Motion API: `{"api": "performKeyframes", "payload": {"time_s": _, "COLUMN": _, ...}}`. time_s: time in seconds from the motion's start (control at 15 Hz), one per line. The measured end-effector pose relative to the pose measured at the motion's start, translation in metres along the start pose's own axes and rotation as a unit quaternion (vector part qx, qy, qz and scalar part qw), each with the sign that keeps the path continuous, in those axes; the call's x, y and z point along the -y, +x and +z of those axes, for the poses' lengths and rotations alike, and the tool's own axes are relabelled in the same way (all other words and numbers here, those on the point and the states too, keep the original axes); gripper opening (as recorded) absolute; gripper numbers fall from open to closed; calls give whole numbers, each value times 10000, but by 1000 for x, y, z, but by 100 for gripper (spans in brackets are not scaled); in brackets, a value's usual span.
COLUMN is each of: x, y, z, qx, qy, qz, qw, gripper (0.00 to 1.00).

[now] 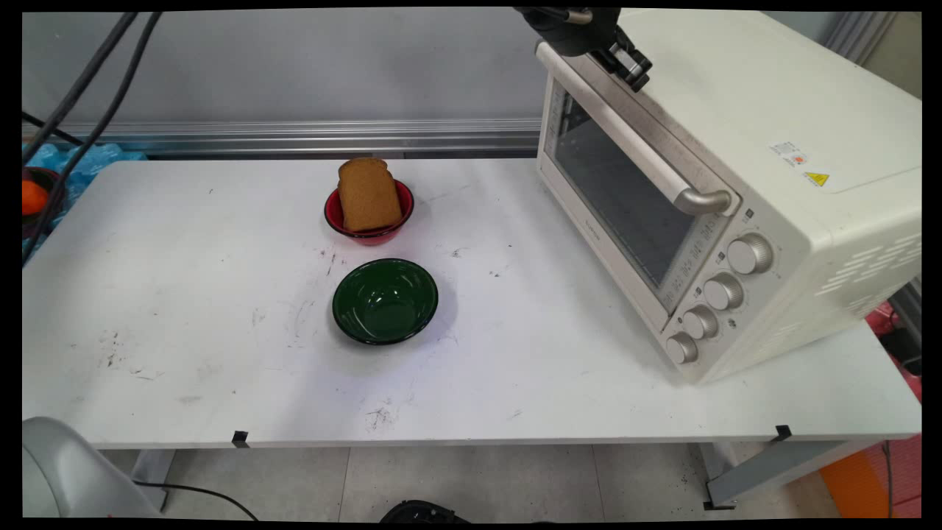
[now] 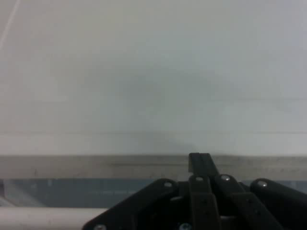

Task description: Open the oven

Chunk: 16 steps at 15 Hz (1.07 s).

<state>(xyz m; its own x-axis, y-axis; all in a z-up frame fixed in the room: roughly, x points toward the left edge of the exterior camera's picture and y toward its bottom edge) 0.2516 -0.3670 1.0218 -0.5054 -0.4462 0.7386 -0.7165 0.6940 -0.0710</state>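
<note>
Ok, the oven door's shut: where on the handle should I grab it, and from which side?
Probably take the oven handle mid-bar, from above and in front. The long bar runs across the top of the closed door and stands off it on end posts, leaving a gap behind for a finger. The gripper sits just above its far end.

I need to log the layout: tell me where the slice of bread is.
In the main view the slice of bread stands propped in the red bowl near the table's back edge, just behind the green bowl and left of the toaster oven.
</note>
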Motion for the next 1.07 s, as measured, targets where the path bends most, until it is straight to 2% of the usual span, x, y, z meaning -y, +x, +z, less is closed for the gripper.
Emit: {"api": "performKeyframes", "payload": {"time_s": 1.07, "x": 12, "y": -12, "z": 24, "qx": 351, "qy": -62, "qz": 77, "qw": 9993, "gripper": 0}}
